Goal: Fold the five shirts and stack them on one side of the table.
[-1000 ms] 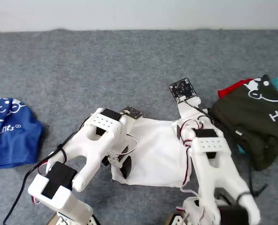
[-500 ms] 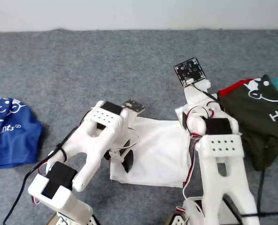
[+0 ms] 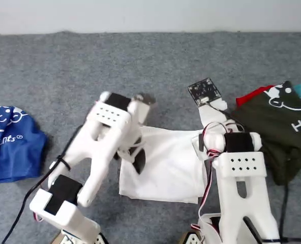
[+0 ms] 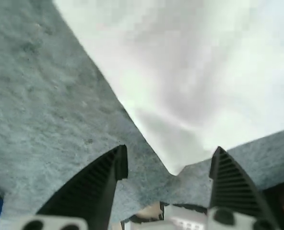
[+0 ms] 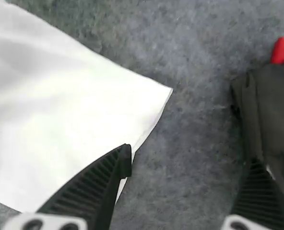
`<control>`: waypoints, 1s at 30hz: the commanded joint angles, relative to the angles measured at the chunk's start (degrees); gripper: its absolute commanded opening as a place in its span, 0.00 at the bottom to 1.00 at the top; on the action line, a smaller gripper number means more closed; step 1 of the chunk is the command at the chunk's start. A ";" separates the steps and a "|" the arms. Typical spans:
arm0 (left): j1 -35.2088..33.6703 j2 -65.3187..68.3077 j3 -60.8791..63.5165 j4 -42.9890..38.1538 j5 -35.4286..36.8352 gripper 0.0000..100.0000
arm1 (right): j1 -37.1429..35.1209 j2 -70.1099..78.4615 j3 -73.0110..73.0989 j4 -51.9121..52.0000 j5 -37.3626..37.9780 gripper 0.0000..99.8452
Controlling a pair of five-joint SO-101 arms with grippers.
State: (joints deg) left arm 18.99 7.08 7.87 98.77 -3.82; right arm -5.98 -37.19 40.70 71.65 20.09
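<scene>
As the white shirt (image 3: 166,162) looks limp and light, corner pinches are advised; left end effector (image 4: 170,158) and right end effector (image 5: 190,163) are spread, empty.

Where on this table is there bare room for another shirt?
The widest bare patch is the table along the far edge, beyond the white shirt. A smaller gap lies between the blue shirt and the left arm. The middle is crowded, that arm and the right arm over the shirt; the right side holds the dark shirt pile.
</scene>
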 commanded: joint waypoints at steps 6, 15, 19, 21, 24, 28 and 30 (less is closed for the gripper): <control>-0.53 -0.88 -3.65 1.85 -0.70 0.28 | -2.15 -1.54 13.10 -12.00 -13.71 0.36; -0.53 -0.88 -3.65 1.85 -0.79 0.28 | -8.75 -1.54 15.91 -11.74 -19.96 0.43; -0.53 -0.88 -3.65 1.85 -0.79 0.28 | -9.10 -1.45 16.18 -9.98 -21.63 0.43; -0.53 -0.88 -3.65 1.85 -0.79 0.28 | -9.10 -1.45 17.23 -9.98 -21.80 0.43; -0.53 -0.88 -3.65 1.85 -0.79 0.28 | -9.36 -1.45 21.89 -12.62 -21.80 0.43; -0.53 -0.88 -3.65 1.85 -0.79 0.28 | -9.45 -1.45 28.13 -17.98 -21.89 0.43; -0.53 -0.88 -3.65 1.85 -0.79 0.28 | -9.45 -1.45 28.48 -18.33 -21.89 0.45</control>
State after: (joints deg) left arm 18.90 7.16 6.11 98.95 -3.91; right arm -14.77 -37.36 68.57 54.77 -1.10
